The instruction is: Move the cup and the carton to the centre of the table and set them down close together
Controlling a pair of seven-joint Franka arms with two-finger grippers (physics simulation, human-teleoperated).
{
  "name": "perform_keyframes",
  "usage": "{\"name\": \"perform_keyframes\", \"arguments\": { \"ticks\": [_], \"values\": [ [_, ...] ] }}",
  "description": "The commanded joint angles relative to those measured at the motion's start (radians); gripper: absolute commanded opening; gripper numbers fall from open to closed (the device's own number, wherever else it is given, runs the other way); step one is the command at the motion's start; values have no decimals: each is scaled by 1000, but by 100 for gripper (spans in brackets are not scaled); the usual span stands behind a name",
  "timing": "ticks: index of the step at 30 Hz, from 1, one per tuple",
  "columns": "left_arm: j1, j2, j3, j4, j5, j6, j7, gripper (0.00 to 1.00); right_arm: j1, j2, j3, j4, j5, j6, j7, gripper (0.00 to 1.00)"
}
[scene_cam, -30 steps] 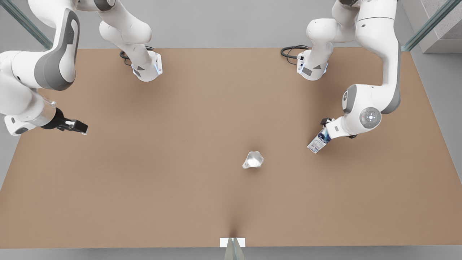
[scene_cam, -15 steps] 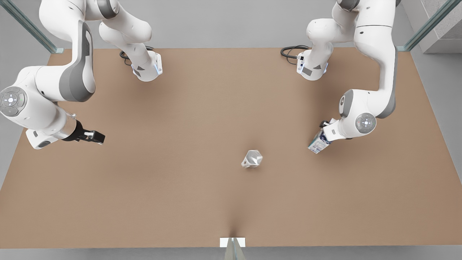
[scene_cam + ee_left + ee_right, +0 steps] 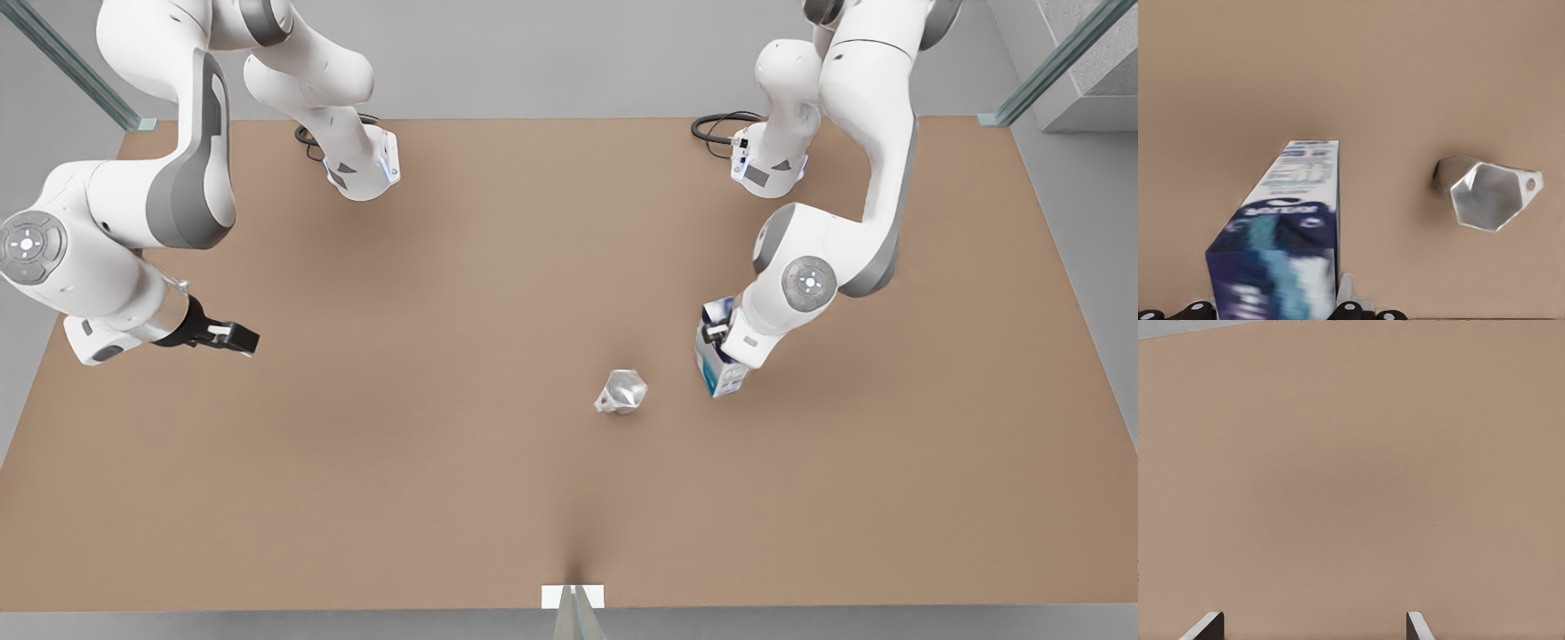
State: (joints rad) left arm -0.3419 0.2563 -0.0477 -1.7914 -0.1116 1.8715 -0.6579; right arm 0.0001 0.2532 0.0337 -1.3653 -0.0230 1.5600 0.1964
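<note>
The silvery faceted cup (image 3: 621, 391) stands upright near the middle of the tan table (image 3: 427, 462); its open mouth faces the left wrist camera (image 3: 1488, 195). My left gripper (image 3: 712, 334), on the front view's right, is shut on the top of the white-and-blue carton (image 3: 720, 366) (image 3: 1281, 233). The carton hangs nearly upright just to the right of the cup, a small gap apart. I cannot tell whether its lower end touches the table. My right gripper (image 3: 235, 338) (image 3: 1313, 619) waits open over bare table at the front view's left.
Both arm bases (image 3: 363, 169) (image 3: 766, 167) stand at the far edge with black cables beside them. A small white marker (image 3: 573, 596) sits at the near edge. Bare tabletop stretches between the cup and the right gripper.
The left gripper has carried the carton toward the front view's left, close to the cup, and turned it more upright. The right gripper shifted slightly rightward earlier, then stayed still.
</note>
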Motion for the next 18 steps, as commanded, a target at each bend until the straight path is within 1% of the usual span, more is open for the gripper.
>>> {"name": "perform_keyframes", "arguments": {
  "ticks": [1,4,7,12,13,15,16,18],
  "values": [
    [-3,3,-1,-2,-103,0,-23,63,0,0,0,0,0,0,0,100],
    [-78,14,-1,-13,-154,3,-242,63,0,1,0,0,2,0,0,100],
    [-131,17,-3,-13,-183,67,-402,63,0,1,2,0,2,0,0,100],
    [-146,57,-6,-13,-258,136,-427,63,0,0,2,2,2,0,0,100],
    [-151,63,-6,-13,-258,135,-427,66,0,0,2,2,2,0,0,100],
    [-151,73,-6,-13,-257,135,-425,78,0,0,2,2,0,-2,-2,100],
    [-151,78,-6,-13,-257,135,-425,82,0,-2,0,0,2,-8,-2,100],
    [-151,84,-6,-13,-257,135,-424,87,0,0,-2,0,2,-9,2,100]
  ]
}}
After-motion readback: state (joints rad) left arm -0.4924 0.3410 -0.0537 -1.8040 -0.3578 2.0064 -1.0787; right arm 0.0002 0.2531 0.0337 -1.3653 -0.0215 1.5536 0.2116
